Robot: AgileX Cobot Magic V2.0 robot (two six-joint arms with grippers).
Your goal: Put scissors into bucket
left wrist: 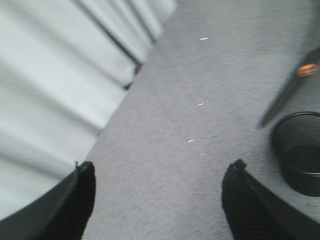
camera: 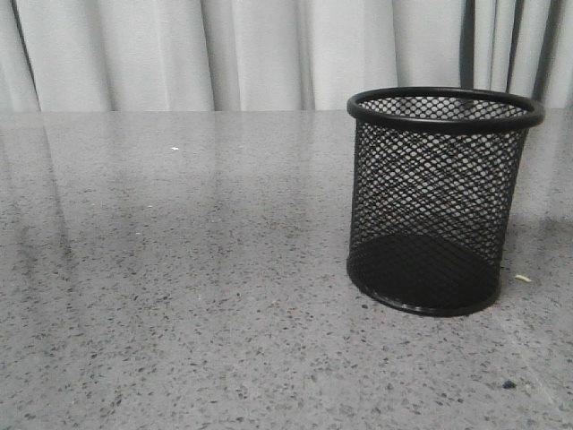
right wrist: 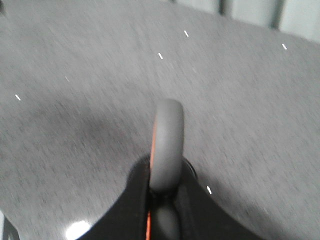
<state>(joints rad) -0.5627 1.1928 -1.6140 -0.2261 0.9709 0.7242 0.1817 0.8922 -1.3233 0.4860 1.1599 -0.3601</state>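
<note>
The bucket (camera: 435, 193), a black wire-mesh cup, stands upright on the grey speckled table, right of centre, and nothing shows inside it. No gripper appears in the front view. In the right wrist view my right gripper (right wrist: 166, 176) is shut on the scissors (right wrist: 167, 135), whose grey handle loop with orange lining sticks out past the fingers. From the left wrist camera, the scissors' dark blades (left wrist: 282, 102) and orange pivot spot hang point-down just above the bucket (left wrist: 299, 150), beside its rim. My left gripper (left wrist: 160, 172) is open and empty above bare table, to the side of the bucket.
A pale pleated curtain (camera: 224, 54) closes off the far side of the table. Small light specks (camera: 523, 279) and a dark speck (camera: 508, 384) lie on the table near the bucket.
</note>
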